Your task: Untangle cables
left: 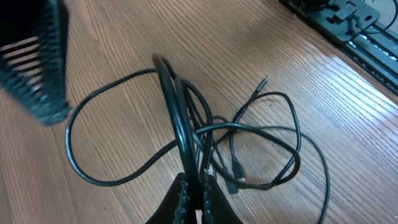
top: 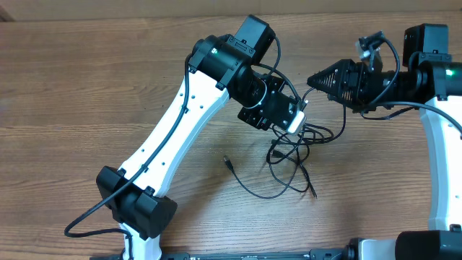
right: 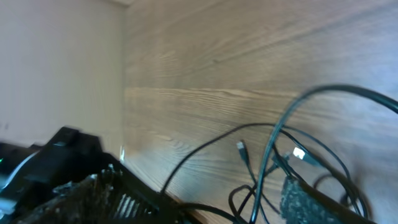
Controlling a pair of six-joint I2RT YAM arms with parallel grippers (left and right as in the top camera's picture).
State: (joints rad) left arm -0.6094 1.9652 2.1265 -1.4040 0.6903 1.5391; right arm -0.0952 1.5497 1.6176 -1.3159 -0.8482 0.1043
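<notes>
One cable tangle, strands uncountable; left jaws clamp it, right jaws wide.

We show the left arm reaching diagonally from its near base toward centre, the left gripper with fingers pinched together on the cables. The right arm enters from the right, its wrist level. The right gripper points left, its fingers spread wide.

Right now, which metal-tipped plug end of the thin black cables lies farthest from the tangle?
The plug out left, alone on the bare wooden table; the other plug sits beside the loops.
</notes>
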